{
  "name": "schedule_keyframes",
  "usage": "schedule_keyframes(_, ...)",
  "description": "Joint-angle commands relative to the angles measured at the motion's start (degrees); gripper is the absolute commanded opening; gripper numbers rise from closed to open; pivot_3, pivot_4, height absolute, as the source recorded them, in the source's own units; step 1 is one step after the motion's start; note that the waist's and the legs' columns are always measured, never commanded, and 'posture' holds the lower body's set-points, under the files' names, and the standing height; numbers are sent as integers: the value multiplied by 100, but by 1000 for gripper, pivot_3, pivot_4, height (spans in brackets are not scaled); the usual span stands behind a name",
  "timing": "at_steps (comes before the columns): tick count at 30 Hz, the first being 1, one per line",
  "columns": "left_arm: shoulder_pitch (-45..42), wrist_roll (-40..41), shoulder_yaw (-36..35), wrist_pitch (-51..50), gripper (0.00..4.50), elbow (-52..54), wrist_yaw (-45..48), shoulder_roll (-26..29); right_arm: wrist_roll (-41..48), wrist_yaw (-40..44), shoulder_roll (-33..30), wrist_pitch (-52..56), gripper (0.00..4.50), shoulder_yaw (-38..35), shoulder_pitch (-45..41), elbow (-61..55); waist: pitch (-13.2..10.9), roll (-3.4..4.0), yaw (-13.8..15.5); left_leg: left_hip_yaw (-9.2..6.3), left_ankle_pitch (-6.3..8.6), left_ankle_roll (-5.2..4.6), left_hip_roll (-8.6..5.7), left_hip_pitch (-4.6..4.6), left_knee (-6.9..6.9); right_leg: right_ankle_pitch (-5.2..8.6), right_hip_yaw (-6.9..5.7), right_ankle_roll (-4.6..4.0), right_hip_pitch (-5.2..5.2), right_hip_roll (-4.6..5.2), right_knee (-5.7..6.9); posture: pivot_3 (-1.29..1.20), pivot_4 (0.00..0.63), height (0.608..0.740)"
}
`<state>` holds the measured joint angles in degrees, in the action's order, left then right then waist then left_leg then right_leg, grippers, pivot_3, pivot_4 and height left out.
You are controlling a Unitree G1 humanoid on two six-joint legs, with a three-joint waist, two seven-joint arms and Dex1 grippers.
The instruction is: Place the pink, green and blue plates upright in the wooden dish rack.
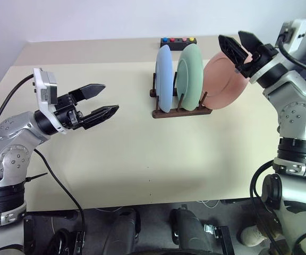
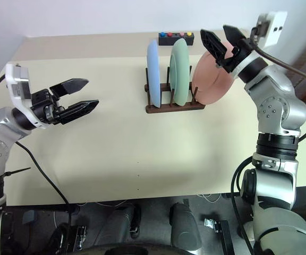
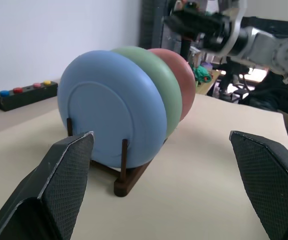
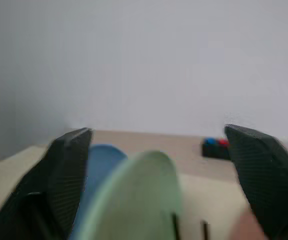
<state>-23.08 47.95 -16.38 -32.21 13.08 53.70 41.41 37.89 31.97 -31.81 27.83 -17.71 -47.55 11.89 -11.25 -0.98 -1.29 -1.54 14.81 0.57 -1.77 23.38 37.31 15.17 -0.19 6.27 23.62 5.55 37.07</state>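
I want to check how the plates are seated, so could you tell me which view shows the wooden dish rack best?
The left eye view: the wooden dish rack shows its front rail and pegs along its whole length, below the three plates. The right eye view shows nearly the same. The left wrist view shows one end, close up. The right wrist view shows just two peg tips.

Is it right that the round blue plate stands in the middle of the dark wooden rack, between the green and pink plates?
No. In the left eye view the round green plate stands in the middle of the dark wooden rack, between the blue plate and the pink plate.
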Motion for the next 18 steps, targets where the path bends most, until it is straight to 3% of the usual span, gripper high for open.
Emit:
schedule_keyframes(1, -147, -11, -8, 60, 4500, -28, 56, -2, -510, -117, -320, -737, 2686, -238, -108, 113, 0, 1, 23, 0, 0, 0, 2, 0, 0, 0, 0, 0, 0, -2, 0, 0, 150, 740)
schedule_keyframes(6, -200, -45, 40, 64, 4500, -63, 97, -9, -1082, -860, -498, -1501, 182, -582, -227, 1014, 0, 0, 50, 2, 0, 0, 2, 1, 4, 0, -1, 0, -6, -1, -9, 0, 150, 740)
schedule_keyframes(11, -238, -71, 51, 58, 4500, -91, 143, 9, -1925, -1211, -797, -1806, 30, -255, -70, 1800, 0, 0, 44, 4, 0, 1, 2, 1, 3, 0, 0, 0, -6, 0, -10, 0, 150, 740)
schedule_keyframes(18, -239, -74, 49, 36, 4500, -76, 146, 10, -2106, -904, -640, -1662, 30, 20, 177, 1900, 0, 1, 5, 6, 0, 1, 8, -1, 3, -1, 1, -1, -6, -6, -5, 0, 150, 740)
